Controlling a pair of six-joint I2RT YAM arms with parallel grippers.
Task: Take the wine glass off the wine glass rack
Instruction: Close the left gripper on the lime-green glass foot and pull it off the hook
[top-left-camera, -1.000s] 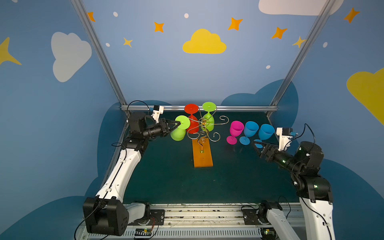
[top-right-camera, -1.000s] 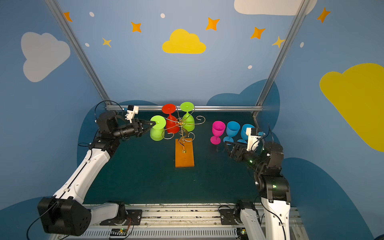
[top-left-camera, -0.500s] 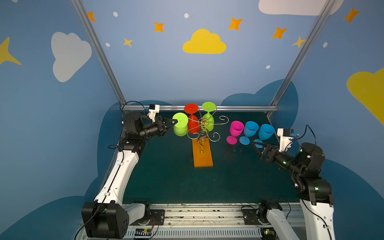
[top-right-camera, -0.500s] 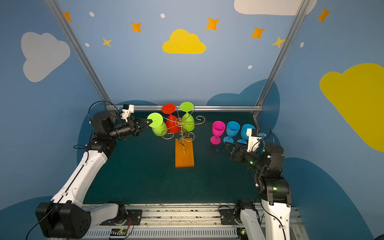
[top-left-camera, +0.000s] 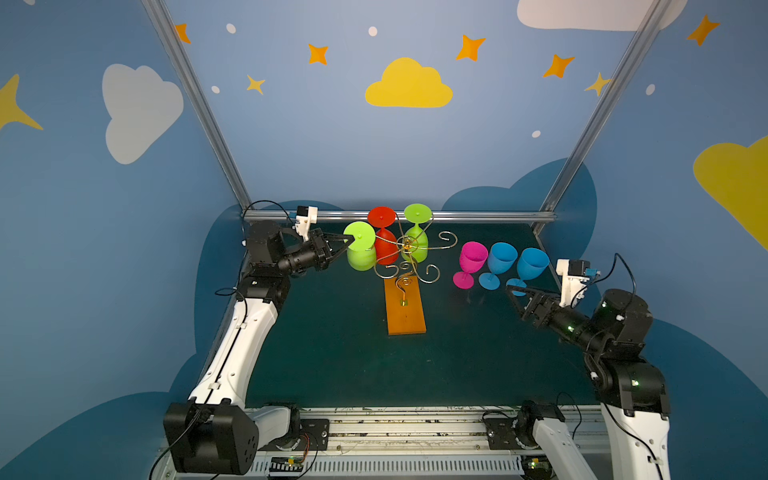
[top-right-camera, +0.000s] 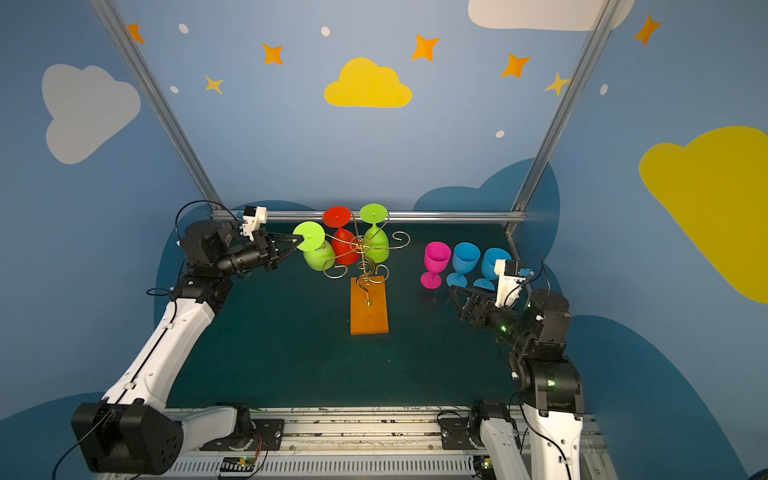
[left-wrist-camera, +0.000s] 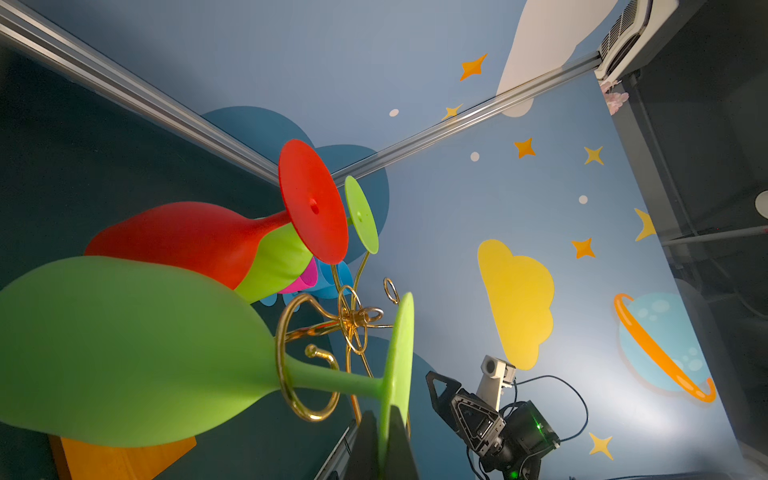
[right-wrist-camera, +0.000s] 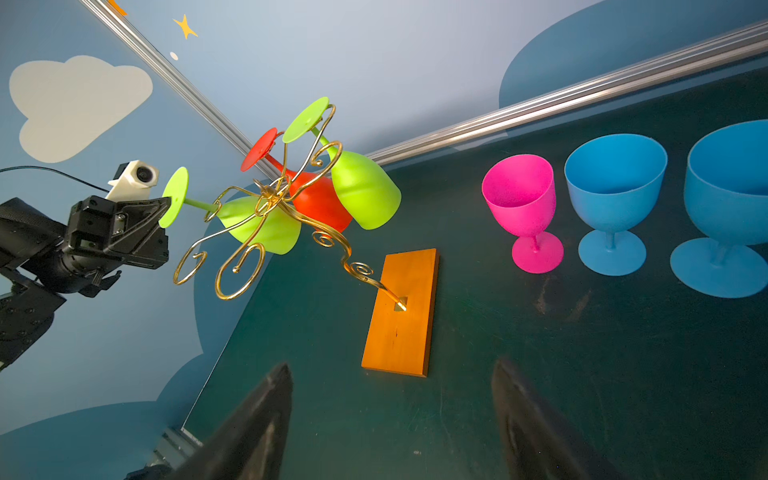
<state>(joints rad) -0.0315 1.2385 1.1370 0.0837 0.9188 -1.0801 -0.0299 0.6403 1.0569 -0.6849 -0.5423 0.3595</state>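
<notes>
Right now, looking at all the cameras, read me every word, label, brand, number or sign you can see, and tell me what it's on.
None: no readable text in any view.
On the green glass, the pink glass and the rack's orange base: no print.
On the wall: only cloud, star and planet pictures, no words.
On the left arm: a tiny pale mark, too small to read.

2 white-black arms (top-left-camera: 232, 357), perhaps LED-lit

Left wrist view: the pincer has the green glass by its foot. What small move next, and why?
Probably draw the left pincer outward from the wine glass rack: it is shut on the foot of the green glass, whose stem sits inside a scroll loop.
</notes>
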